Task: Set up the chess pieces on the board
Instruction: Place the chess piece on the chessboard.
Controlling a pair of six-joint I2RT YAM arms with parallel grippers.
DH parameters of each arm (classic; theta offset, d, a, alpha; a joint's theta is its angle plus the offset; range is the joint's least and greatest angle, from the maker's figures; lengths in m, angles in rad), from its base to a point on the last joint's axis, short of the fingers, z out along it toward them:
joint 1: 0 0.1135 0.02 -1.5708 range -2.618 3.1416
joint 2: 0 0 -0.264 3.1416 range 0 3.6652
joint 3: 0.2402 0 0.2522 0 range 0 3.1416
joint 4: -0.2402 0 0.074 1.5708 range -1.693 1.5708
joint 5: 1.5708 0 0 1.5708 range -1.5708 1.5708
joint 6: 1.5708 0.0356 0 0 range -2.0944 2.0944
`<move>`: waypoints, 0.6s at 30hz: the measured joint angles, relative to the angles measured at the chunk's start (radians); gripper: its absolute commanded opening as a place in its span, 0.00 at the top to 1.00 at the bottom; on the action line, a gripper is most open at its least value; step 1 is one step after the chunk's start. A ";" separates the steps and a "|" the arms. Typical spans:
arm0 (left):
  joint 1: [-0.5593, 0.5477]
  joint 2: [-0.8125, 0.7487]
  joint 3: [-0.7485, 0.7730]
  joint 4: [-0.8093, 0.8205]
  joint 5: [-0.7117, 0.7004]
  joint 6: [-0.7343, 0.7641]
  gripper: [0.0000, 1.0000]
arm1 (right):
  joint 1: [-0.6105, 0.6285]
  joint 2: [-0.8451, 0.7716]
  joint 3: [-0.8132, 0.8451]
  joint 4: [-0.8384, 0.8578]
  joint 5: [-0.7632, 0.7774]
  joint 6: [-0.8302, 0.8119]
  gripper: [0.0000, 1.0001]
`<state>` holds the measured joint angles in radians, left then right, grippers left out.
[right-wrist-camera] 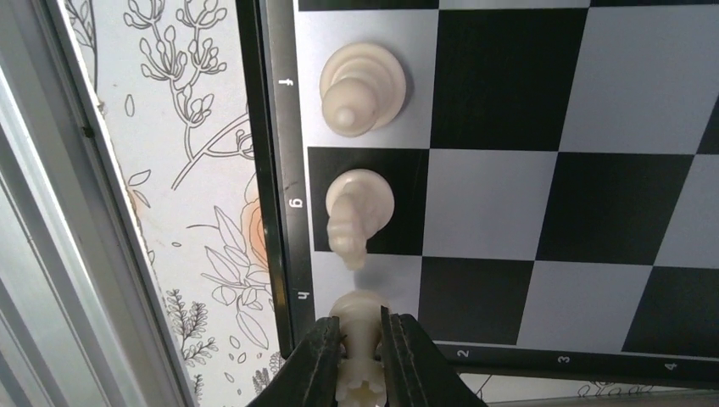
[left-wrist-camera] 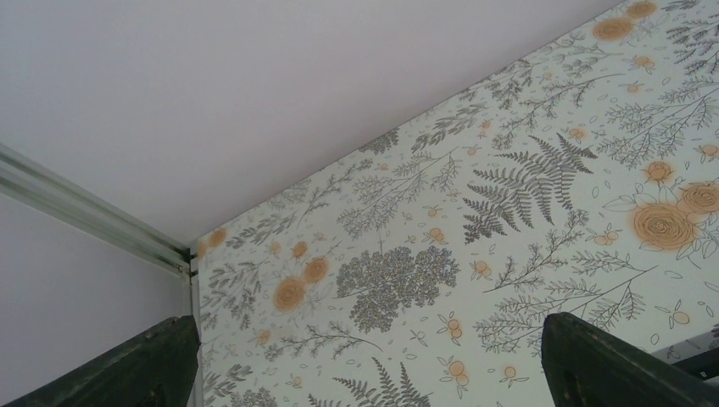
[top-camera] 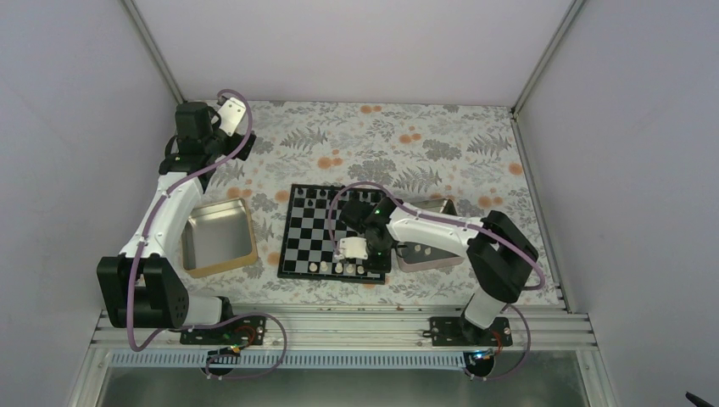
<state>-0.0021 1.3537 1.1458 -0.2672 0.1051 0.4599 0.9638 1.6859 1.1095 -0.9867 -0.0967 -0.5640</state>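
Setup looks well under way: most of the white back row stands along the board's [top-camera: 307, 233] near edge, right pincer [right-wrist-camera: 360, 326] clenched on a rook [right-wrist-camera: 360, 307] at its corner square beside knight [right-wrist-camera: 356, 216] and bishop [right-wrist-camera: 360, 89], pawn row apparently unfilled, left pincer [left-wrist-camera: 369, 356] released and empty, well beyond the board's far-left corner.

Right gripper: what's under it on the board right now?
The right gripper holds a cream rook over the board's corner square, beside a knight and a bishop. Its fingers cover the rook's middle, and whether the base touches the square cannot be seen.
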 measured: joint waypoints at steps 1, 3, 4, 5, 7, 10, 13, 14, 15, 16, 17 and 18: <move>0.000 0.000 0.000 0.000 0.000 0.000 0.00 | 0.000 0.002 0.000 0.004 0.000 0.000 0.86; 0.000 0.000 0.000 0.000 0.000 0.000 0.00 | 0.000 0.008 -0.002 0.011 0.000 0.000 0.86; 0.000 0.000 0.000 0.000 0.000 0.000 0.00 | 0.000 0.011 -0.002 0.014 0.000 0.000 0.86; 0.000 0.000 0.000 0.000 0.000 0.000 0.00 | 0.000 0.014 -0.004 0.017 0.000 0.000 0.85; 0.000 0.000 0.000 0.000 0.000 0.000 0.00 | 0.000 0.021 -0.008 0.022 0.000 0.000 0.85; 0.000 0.000 0.000 0.000 0.000 0.000 0.00 | 0.000 0.023 -0.012 0.023 0.000 -0.002 0.84; 0.000 0.000 0.000 0.000 0.000 0.000 0.00 | 0.000 0.023 -0.013 0.024 0.000 -0.003 0.81; 0.000 0.000 0.000 0.000 0.000 0.000 0.00 | 0.000 0.023 -0.013 0.024 0.000 -0.002 0.80; 0.000 0.000 0.000 0.000 0.000 0.000 0.00 | 0.000 0.023 -0.014 0.026 0.000 -0.003 0.78; 0.000 0.000 0.000 0.000 0.000 0.000 0.00 | 0.000 0.023 -0.017 0.028 0.000 -0.003 0.75; 0.000 0.000 0.000 0.000 0.000 0.000 0.00 | 0.000 0.023 -0.021 0.029 0.000 -0.003 0.72; 0.000 0.000 0.000 0.000 0.000 0.000 0.00 | 0.000 0.023 -0.024 0.029 0.001 -0.001 0.69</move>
<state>-0.0021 1.3540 1.1458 -0.2668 0.1051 0.4599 0.9638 1.7088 1.0855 -0.9581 -0.0959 -0.5652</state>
